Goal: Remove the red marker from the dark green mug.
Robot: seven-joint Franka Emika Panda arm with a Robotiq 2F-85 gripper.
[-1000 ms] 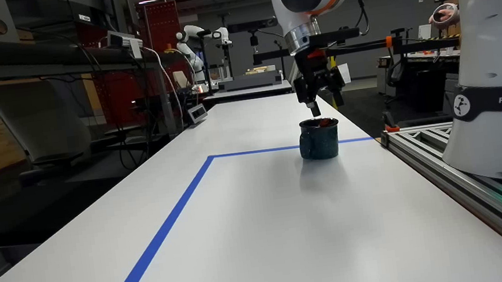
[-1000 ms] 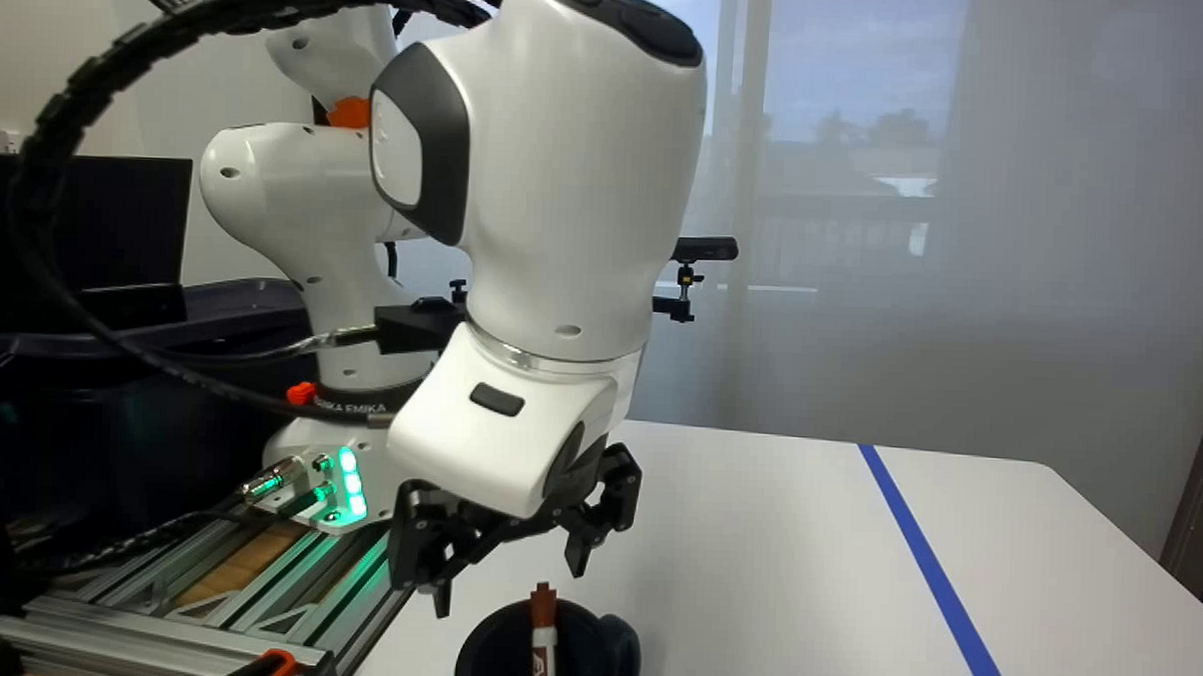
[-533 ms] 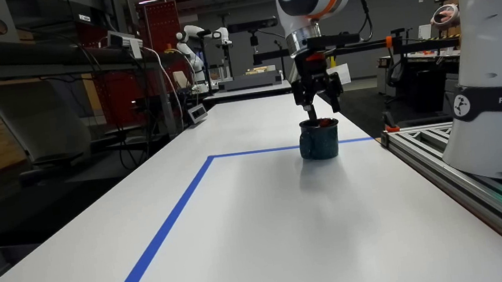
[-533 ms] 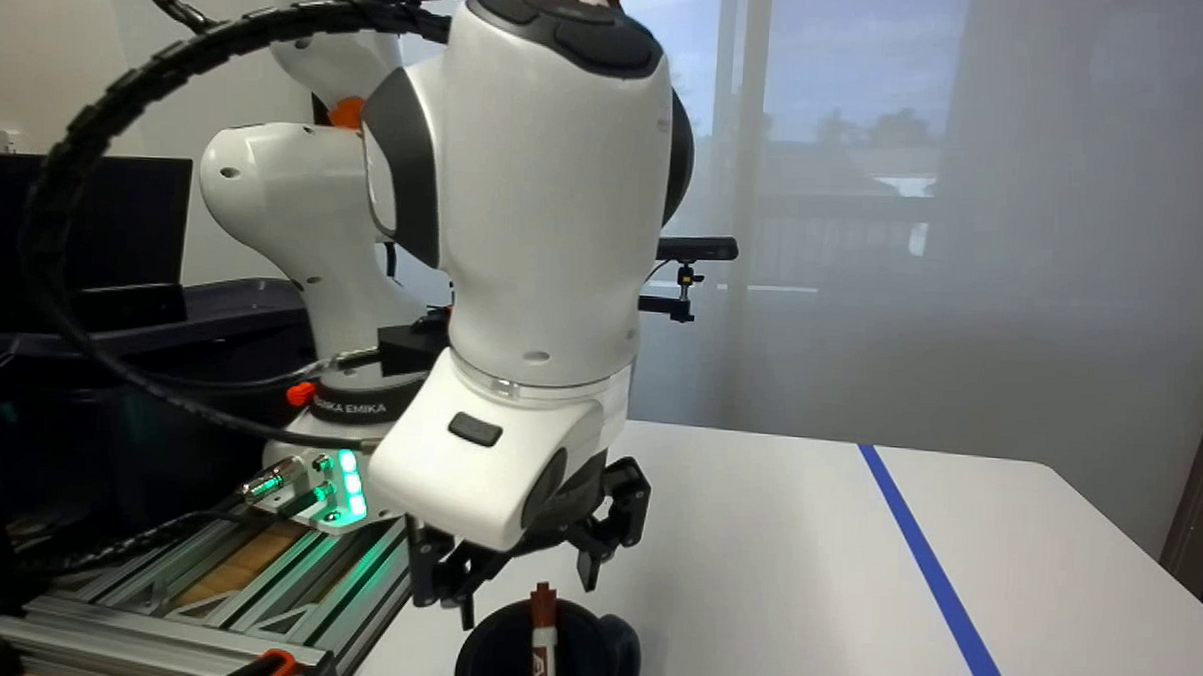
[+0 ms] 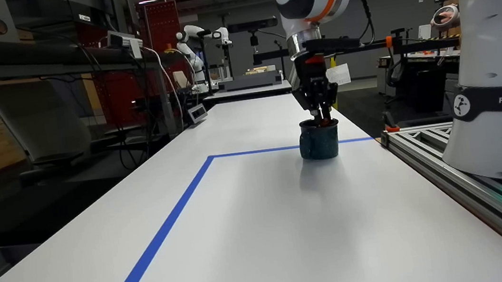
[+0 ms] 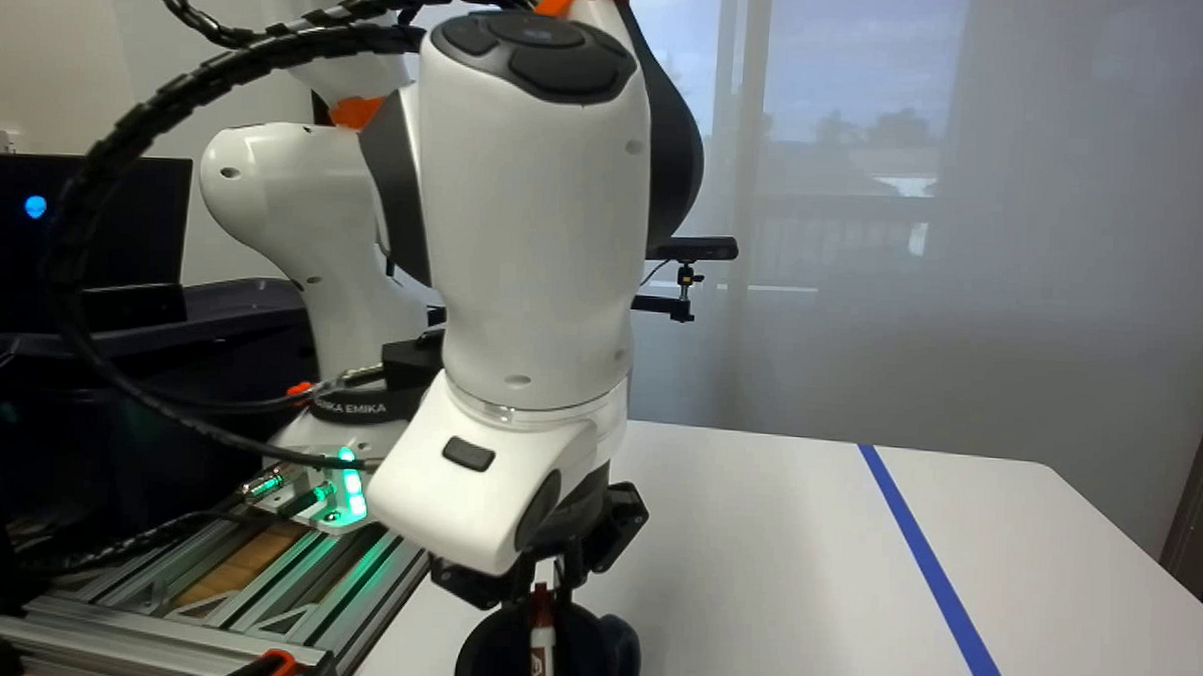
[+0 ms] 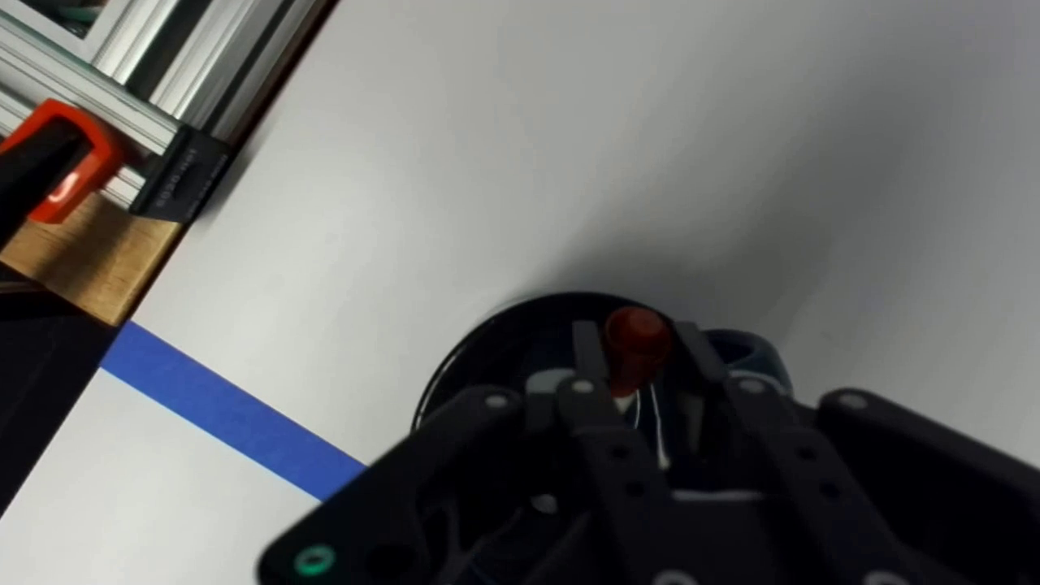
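The dark green mug [image 5: 320,144] stands upright on the white table, its handle [image 7: 751,353] showing in the wrist view. The red marker [image 6: 542,656] leans inside it, with the reddish-brown cap [image 7: 638,345] uppermost and rising above the rim. Directly over the mug, my gripper [image 5: 323,120] points down with its fingertips at rim height. In the wrist view the two fingers [image 7: 587,337] stand on either side of the cap. The left one is very close to it, while a thin dark gap shows on the right. The marker's lower end is hidden.
Blue tape [image 5: 157,238] marks lines on the white table, one running just behind the mug. An aluminium rail [image 5: 453,192] borders the table beside the robot base [image 5: 499,57]. An orange clamp [image 7: 73,171] sits on that frame near the corner.
The arm has come down over the mug, and the spread fingers have drawn together around the marker's cap. Mug and marker have stayed in place.
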